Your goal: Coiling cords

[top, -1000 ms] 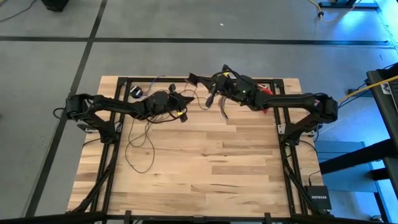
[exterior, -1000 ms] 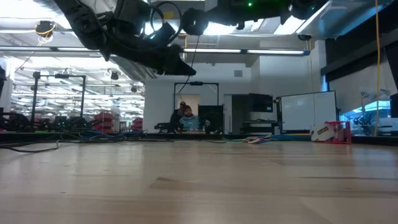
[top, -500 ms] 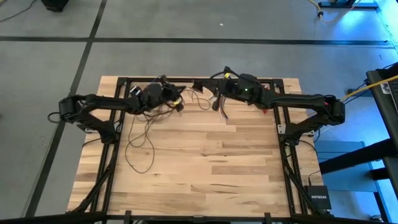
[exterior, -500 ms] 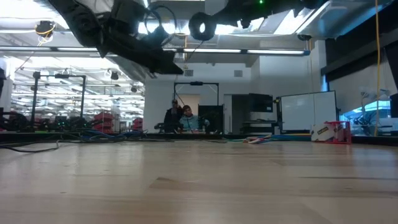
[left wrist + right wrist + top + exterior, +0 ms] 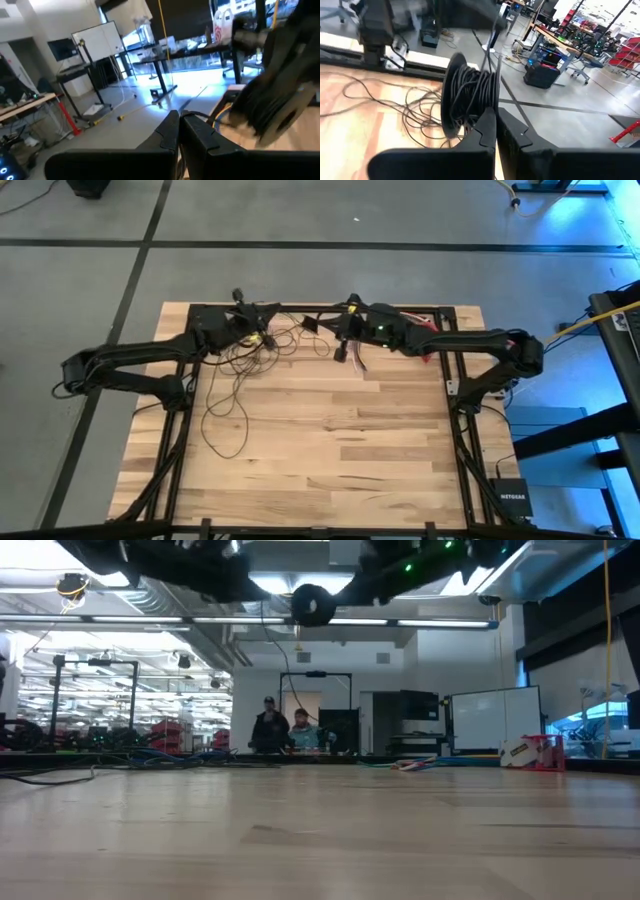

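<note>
Evidently, the right gripper's (image 5: 495,117) fingers were closed, pinching the rim of a black spool wound with cord, held above the table's (image 5: 330,440) far edge. The left gripper (image 5: 180,122) was likewise pressed shut on a strand, near the far edge to the left. Loose loops of wire (image 5: 228,405) were left trailing over the wooden top below it. Two people (image 5: 283,728) were seen in the room behind.

My left arm (image 5: 150,560) cut off at the low view's twelve o'clock edge, my right arm (image 5: 280,85) a blurred dark mass in my left wrist view, cord's (image 5: 225,405) far end too thin to trace, two people (image 5: 285,730) too small to make out
</note>
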Tool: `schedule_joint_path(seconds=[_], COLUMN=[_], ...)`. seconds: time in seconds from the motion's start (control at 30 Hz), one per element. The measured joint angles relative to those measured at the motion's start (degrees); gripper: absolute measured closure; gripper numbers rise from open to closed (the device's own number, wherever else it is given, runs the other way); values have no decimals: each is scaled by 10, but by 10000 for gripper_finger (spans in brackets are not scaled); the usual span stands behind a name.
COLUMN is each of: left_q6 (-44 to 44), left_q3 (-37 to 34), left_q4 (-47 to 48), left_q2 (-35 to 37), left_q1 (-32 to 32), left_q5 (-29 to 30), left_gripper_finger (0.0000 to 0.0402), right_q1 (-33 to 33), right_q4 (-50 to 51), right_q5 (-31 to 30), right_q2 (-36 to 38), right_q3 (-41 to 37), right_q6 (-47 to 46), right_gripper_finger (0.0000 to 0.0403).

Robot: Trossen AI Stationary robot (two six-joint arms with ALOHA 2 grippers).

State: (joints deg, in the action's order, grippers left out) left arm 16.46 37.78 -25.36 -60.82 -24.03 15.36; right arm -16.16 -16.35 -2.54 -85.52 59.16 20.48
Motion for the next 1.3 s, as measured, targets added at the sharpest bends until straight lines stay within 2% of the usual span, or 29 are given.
schedule_joint_path(seconds=[0.2,0.47,0.6,0.9,1.13,1.3], left_q6=[-14,-28,-34,-53,-63,-56], left_q3=[0,1,2,2,3,2], left_q4=[-1,18,30,80,84,96], left_q2=[17,0,-9,-26,-26,-24], left_q1=[20,38,46,61,61,62], left_q5=[-10,-14,-14,-14,-13,43], left_gripper_finger=[394,394,394,394,394,394], right_q1=[0,0,0,1,1,1], right_q4=[-66,-63,-61,-70,-90,-89], right_q5=[-45,-51,-79,-106,-115,-137], right_q2=[-58,-120,-140,-148,-148,-148], right_q3=[6,62,79,86,85,85], right_q6=[9,9,6,-18,-20,-21], right_gripper_finger=[398,398,399,400,401,401])
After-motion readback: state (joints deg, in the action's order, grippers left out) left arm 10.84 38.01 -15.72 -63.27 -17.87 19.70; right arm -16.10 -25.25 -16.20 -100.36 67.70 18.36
